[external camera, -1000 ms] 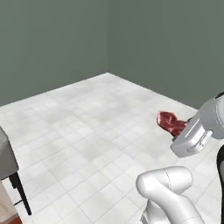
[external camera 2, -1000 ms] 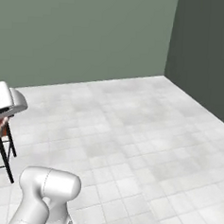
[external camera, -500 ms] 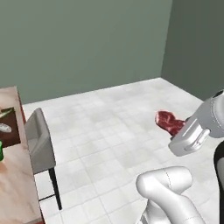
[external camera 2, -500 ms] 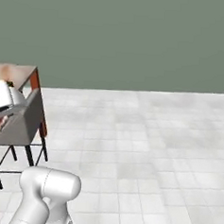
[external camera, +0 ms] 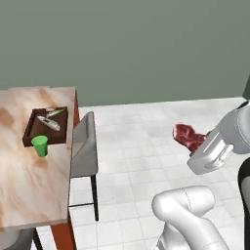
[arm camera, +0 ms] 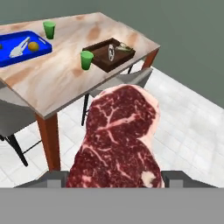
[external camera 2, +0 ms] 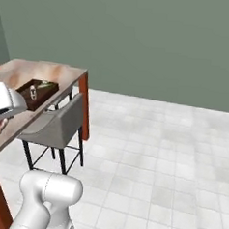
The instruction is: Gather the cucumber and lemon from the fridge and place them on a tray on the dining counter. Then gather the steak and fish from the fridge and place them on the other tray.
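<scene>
While the gripper [arm camera: 114,178] pinches the steak [arm camera: 120,140] above the floor, well short of the counter [arm camera: 65,76], carry it level and aim for the proper tray, probably the brown tray [arm camera: 98,53].

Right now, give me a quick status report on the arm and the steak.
Gripper shut on steak, carried above the floor. Brown tray and blue tray ahead on dining counter. Grey chair at the counter's near side.
</scene>
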Robot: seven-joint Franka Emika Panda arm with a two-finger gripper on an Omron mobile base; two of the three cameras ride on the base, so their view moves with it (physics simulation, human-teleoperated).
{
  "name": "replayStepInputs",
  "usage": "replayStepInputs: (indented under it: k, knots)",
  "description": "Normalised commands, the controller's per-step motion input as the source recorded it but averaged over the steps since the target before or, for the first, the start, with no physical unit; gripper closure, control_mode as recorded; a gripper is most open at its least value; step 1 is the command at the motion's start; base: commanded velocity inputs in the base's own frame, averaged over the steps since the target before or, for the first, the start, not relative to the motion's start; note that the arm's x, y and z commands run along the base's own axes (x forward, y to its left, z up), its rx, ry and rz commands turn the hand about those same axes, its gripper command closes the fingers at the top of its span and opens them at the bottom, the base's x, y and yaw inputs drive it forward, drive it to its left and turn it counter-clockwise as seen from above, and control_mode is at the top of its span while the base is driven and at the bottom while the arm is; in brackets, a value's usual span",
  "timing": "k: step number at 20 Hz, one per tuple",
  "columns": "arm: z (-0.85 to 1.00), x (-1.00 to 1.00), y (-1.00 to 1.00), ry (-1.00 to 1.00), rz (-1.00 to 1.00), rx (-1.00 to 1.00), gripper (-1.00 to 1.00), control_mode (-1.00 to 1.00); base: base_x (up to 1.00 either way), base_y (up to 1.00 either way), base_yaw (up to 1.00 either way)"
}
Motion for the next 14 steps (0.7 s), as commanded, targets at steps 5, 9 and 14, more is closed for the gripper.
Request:
replayStepInputs:
  k: [5, 9, 14]
  knots:
    - [0.0, 0.0, 0.0, 0.0, 0.0, 0.0, 1.0, 1.0, 0.27, -0.62, 0.37]
    - [0.0, 0.0, 0.0, 0.0, 0.0, 0.0, 1.0, 1.0, 0.5, -0.65, 0.35]
    - [0.0, 0.0, 0.0, 0.0, 0.0, 0.0, 1.0, 1.0, 0.81, -0.49, 0.38]
